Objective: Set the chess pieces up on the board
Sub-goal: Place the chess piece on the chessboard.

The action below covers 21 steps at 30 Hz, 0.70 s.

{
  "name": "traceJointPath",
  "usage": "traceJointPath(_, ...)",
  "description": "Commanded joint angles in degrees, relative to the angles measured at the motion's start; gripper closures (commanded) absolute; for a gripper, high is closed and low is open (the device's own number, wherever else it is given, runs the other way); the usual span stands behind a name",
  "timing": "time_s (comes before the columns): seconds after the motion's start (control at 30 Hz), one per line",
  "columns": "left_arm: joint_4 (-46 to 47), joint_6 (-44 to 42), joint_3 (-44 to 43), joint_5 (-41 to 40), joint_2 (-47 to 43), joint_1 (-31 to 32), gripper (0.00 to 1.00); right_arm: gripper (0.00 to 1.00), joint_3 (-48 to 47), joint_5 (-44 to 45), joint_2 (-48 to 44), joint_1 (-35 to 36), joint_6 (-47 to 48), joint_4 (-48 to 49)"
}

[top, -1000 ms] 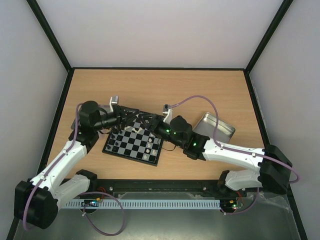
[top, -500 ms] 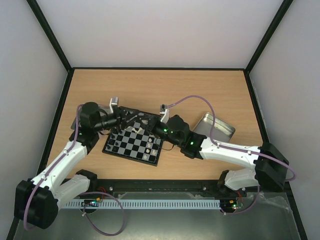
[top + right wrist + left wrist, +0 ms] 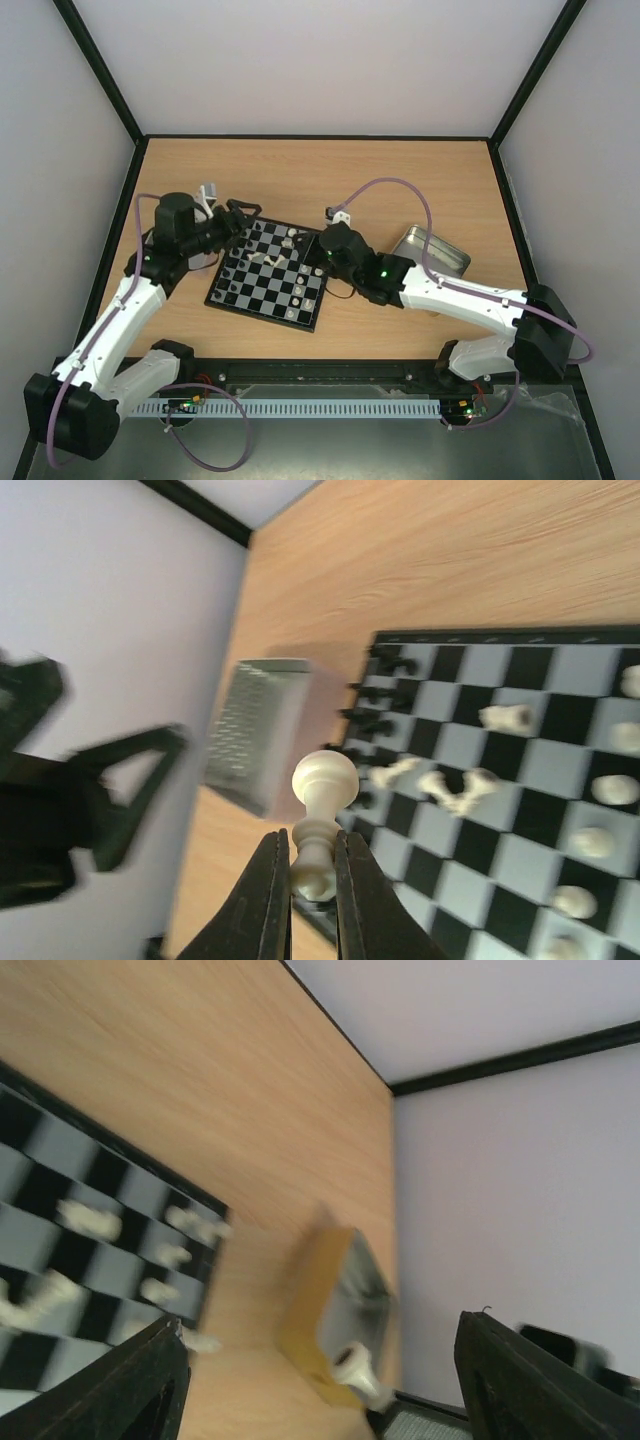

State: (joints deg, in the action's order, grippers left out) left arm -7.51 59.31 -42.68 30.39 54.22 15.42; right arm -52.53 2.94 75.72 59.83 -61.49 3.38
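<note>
The board (image 3: pixel 262 314) lies between my arms, with black chess pieces (image 3: pixel 375 695) along one side and cream-white chess pieces (image 3: pixel 450 785) scattered on it, some lying down. My right gripper (image 3: pixel 313 872) is shut on a cream-white pawn (image 3: pixel 322 780), held clear above the board's edge (image 3: pixel 500 637). In the top view the right gripper (image 3: pixel 308 252) is over the board's right side. My left gripper (image 3: pixel 240 212) hovers off the board's far left corner, its jaws wide apart and empty (image 3: pixel 320 1390). White pieces (image 3: pixel 90 1220) show on the board (image 3: pixel 60 1150) in the left wrist view.
A shallow silver tin (image 3: pixel 432 252) sits right of the board, also visible as a blurred tin (image 3: pixel 352 1295) in the left wrist view. Another tin (image 3: pixel 255 730) lies left of the board. Black rails and pale walls enclose the wooden table (image 3: pixel 320 180).
The left gripper has drawn back leftward off the board and opened. The right gripper has shut on the white pawn and now holds it above the board.
</note>
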Motion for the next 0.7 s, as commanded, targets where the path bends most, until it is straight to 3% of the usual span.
traceJointPath(0.0,-10.9,-18.5,-7.7,-16.6,1.2,-1.1,0.25,0.94,-4.8,5.7,1.8,-1.5,9.5,-19.0)
traceJointPath(0.13,-13.7,-29.7,-13.4,-25.1,2.4,-1.0,0.23,0.94,-8.8,4.1,4.4,-2.3,14.1,-29.4)
traceJointPath(0.27,-11.6,-35.2,-12.2,-29.3,2.1,-0.1,0.22,0.94,-13.0,-1.0,8.4,-2.9,17.7,-38.2)
traceJointPath(0.4,-10.1,-36.3,-9.3,-31.8,1.6,1.4,0.22,0.94,-17.0,-4.0,13.1,-2.9,20.6,-44.0)
traceJointPath(0.67,-9.5,-36.6,-7.2,-34.4,0.3,2.2,0.21,0.94,-20.8,-9.4,21.6,-3.0,23.3,-46.2)
